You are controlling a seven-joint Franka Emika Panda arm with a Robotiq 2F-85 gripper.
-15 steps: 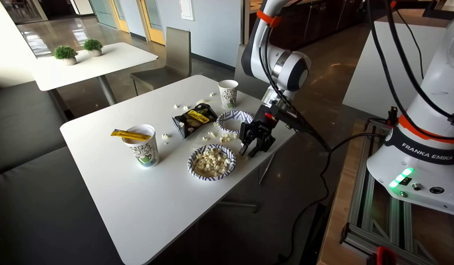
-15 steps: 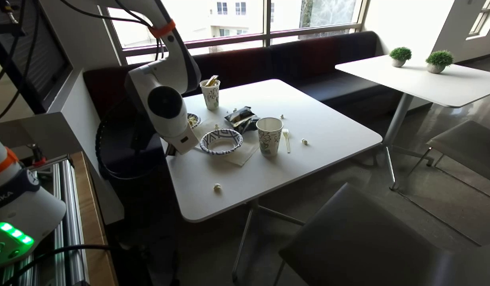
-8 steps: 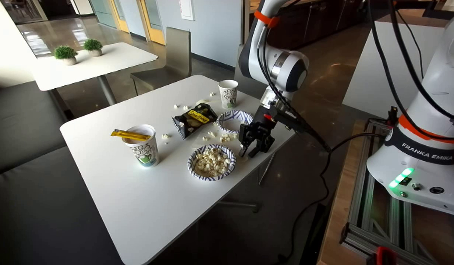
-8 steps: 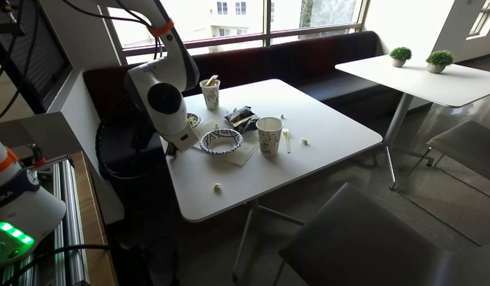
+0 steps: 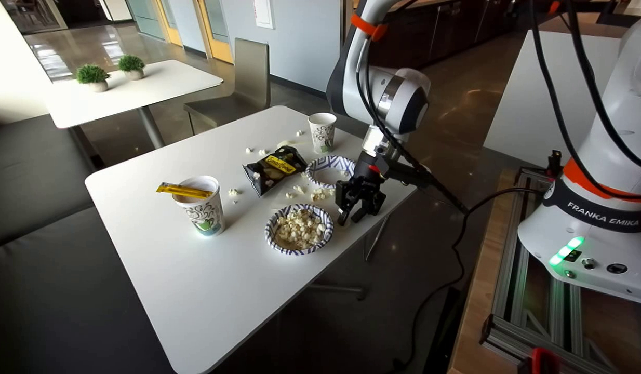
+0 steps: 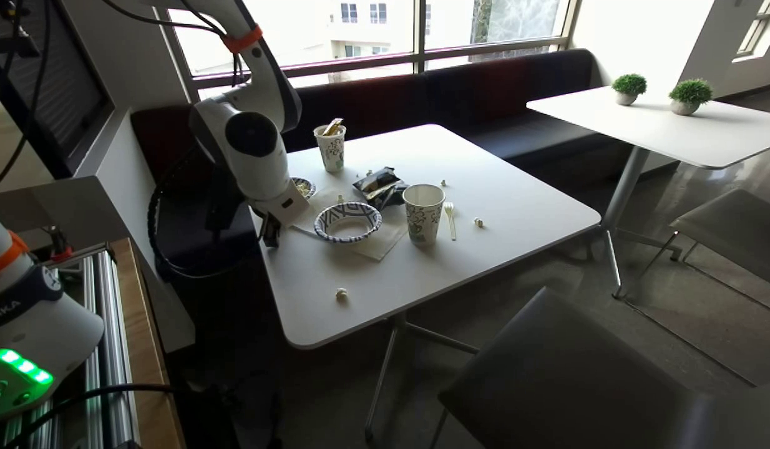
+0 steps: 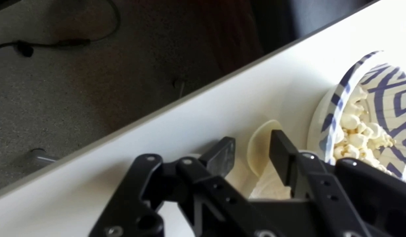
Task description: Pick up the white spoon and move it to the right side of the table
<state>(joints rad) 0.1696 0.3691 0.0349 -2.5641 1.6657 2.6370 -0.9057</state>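
The white spoon [image 7: 259,149] lies on the white table [image 7: 101,164]. In the wrist view its rounded bowl shows between my fingers, partly hidden by the finger on the right of the picture. The gripper body hides the rest of it. My gripper [image 7: 250,148] is open, its fingers around the spoon with a gap to the left finger. In an exterior view my gripper [image 5: 350,218] points down, low over the table [image 5: 232,291] near its edge; the spoon is almost hidden there. In an exterior view [image 6: 271,231] the gripper is mostly behind the arm.
A patterned bowl of popcorn [image 5: 299,228] stands close beside the gripper. An empty bowl [image 6: 347,224], a black snack bag [image 5: 276,167], a cup with a yellow packet [image 5: 201,208], another cup [image 6: 423,215], a fork [image 6: 450,221] and a napkin [image 6: 379,246] are on the table.
The gripper has moved slightly down towards the table top. The upper arm has shifted left in both exterior views. The objects on the table have not moved.
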